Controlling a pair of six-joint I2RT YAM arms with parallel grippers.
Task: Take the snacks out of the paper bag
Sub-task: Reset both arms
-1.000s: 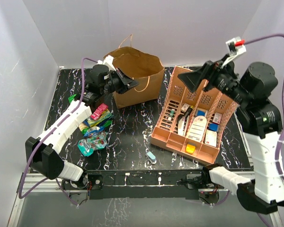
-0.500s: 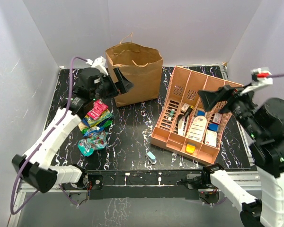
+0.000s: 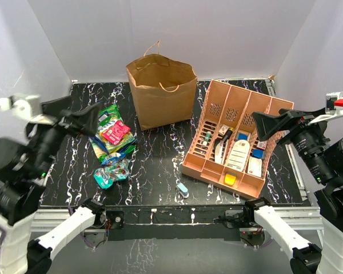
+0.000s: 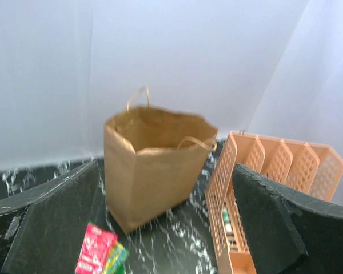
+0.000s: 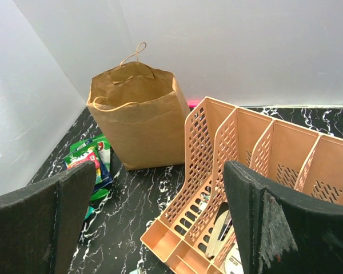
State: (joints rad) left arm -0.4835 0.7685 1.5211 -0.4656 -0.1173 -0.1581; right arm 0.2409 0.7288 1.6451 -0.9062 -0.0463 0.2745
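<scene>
The brown paper bag stands upright and open at the back centre of the table, also seen in the left wrist view and the right wrist view. Several snacks lie in a pile left of it: a green packet, a pink-red one, a teal one. My left gripper hangs open and empty, high at the near left, facing the bag. My right gripper is open and empty above the orange tray's right side.
An orange slotted tray with small white, blue and yellow items sits right of the bag. A pale-blue capsule lies near the front edge. White walls close in the table at the back and both sides.
My left arm has drawn back from the bag to the near left and its gripper has opened. The bag stands straighter. My right arm has swung back to the right.
</scene>
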